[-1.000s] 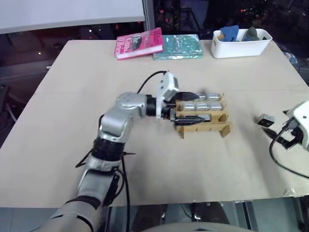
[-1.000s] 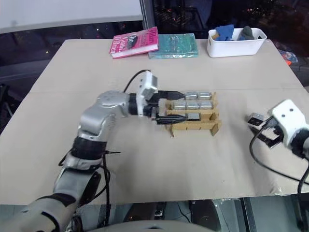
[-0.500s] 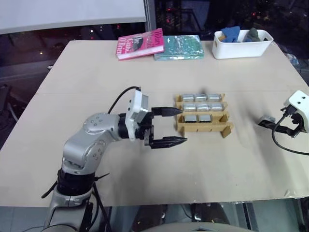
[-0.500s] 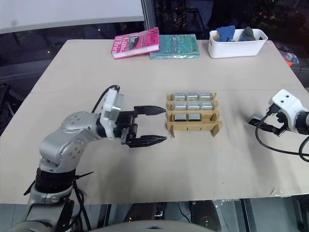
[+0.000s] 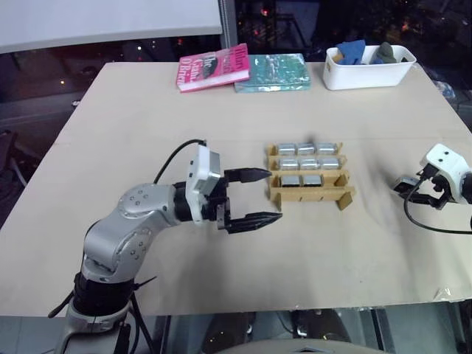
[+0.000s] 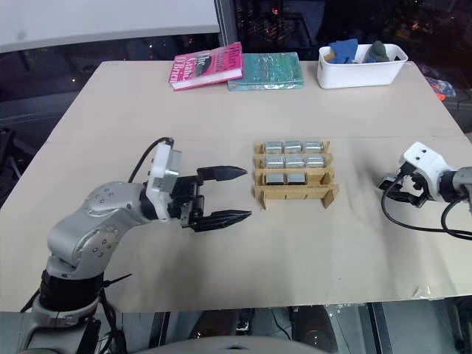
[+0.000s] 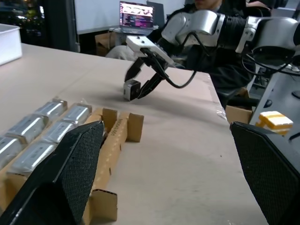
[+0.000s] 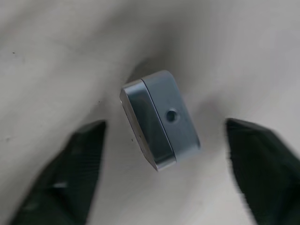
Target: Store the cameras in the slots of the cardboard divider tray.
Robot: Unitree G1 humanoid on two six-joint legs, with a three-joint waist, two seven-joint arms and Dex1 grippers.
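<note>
Surface: beige table (image 5: 221, 110), dark room beyond | cardboard divider tray (image 5: 310, 193) mid-table, eight cameras (image 5: 308, 163) slotted, one loose camera (image 8: 159, 119) at right | left gripper (image 5: 258, 196) spread wide, empty | right gripper (image 8: 166, 161) straddles it, fingers apart, not touching.

Two black fingers (image 7: 61, 178) stand wide apart at the near edges, with bare table (image 7: 183, 154) between them. Beside the one finger lies the cardboard tray (image 7: 115, 140), its slots filled with silvery cameras (image 7: 47, 133) in rows. Farther along the table the other gripper (image 7: 138, 84) reaches down, its fingers on either side of a lone camera (image 7: 131, 89). Behind stand a lit laptop (image 7: 136, 9) and a seated person (image 7: 220, 47).
</note>
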